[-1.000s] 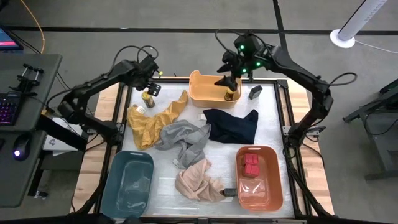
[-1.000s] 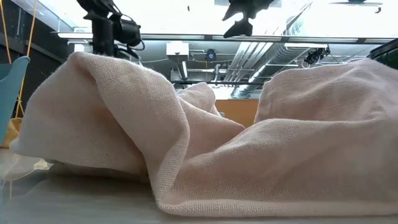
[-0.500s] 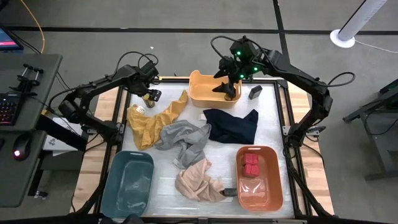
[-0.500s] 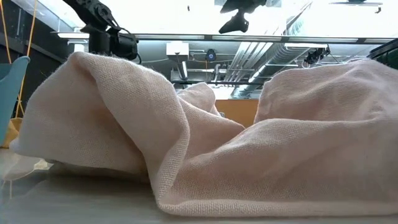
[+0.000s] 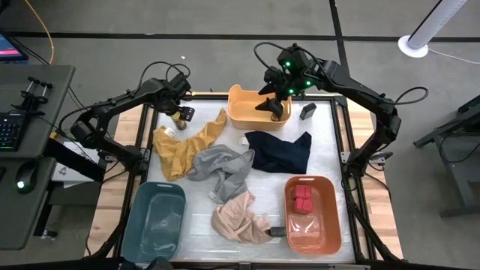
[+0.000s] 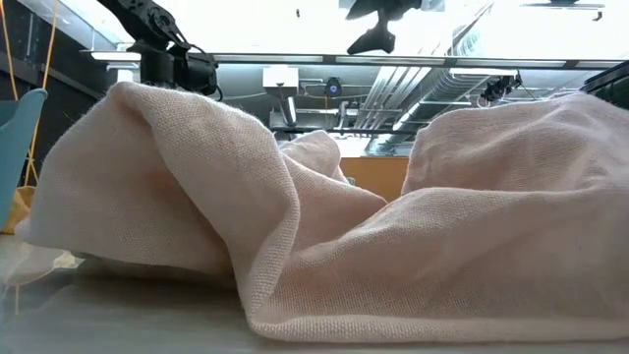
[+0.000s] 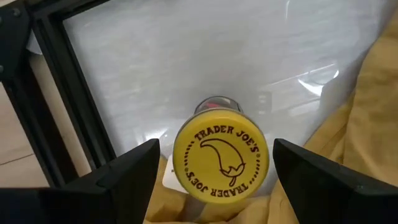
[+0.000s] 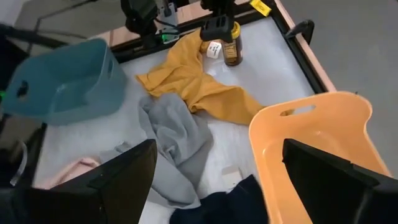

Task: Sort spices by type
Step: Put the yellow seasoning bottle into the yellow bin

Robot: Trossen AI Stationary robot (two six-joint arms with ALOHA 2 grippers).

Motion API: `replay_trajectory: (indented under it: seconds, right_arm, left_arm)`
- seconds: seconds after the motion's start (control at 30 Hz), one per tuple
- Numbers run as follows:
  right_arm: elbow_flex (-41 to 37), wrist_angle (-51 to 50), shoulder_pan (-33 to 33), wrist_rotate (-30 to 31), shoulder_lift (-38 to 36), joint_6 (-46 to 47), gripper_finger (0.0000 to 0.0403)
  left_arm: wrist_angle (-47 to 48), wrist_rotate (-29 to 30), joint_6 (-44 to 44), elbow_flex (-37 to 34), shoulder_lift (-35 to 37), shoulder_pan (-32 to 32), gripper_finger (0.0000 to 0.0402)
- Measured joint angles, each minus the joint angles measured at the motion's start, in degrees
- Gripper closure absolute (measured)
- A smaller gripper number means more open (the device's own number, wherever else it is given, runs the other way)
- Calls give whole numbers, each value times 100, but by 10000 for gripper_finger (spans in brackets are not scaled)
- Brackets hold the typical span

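Note:
A round yellow-lidded jar (image 7: 221, 163) stands upright on its base near the table's far left corner, at the edge of a mustard cloth (image 5: 182, 146). My left gripper (image 7: 216, 149) hangs open over it, one finger on either side of the lid, with a gap on both sides. My right gripper (image 8: 219, 149) is open and holds nothing above the orange bin (image 5: 247, 107) at the far edge. Red tins (image 5: 302, 199) lie in the salmon bin (image 5: 330, 225). One dark tin (image 5: 308, 111) sits to the right of the orange bin, another (image 5: 276, 232) by the pink cloth.
Grey (image 5: 221, 169), navy (image 5: 279, 150) and pink (image 5: 238, 217) cloths lie crumpled across the middle of the table. A teal bin (image 5: 157, 217) stands at the near left corner. The pink cloth fills the low view. The black table frame (image 7: 68, 93) runs close beside the jar.
My left gripper has come down over the yellow-lidded jar, so that its fingers now stand on either side of the lid. My right gripper has shifted slightly toward the table's left above the orange bin.

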State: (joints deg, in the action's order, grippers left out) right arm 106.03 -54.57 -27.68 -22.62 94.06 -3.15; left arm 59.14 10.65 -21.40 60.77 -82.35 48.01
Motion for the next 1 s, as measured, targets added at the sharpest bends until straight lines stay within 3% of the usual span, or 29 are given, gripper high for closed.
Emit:
replay_trajectory:
  seconds: [0.17, 0.57, 0.7, 0.87, 1.0]
  right_arm:
    - [-1, 0, 0, -1, 0, 466, 59]
    - [-3, -2, 0, -1, 0, 467, 59]
    - [-3, -2, -1, -2, 2, 466, 59]
    - [-3, 0, 0, -2, 2, 467, 59]
    - [-3, 12, 0, -1, 2, 466, 59]
  left_arm:
    - [-38, 20, -1, 0, -39, -2, 104]
    - [-71, -45, 32, 0, -332, -2, 106]
    - [77, -119, 120, 0, -332, -2, 134]
    - [94, -115, 207, 2, -326, -2, 209]
    - [91, -140, 309, 54, -309, -2, 214]
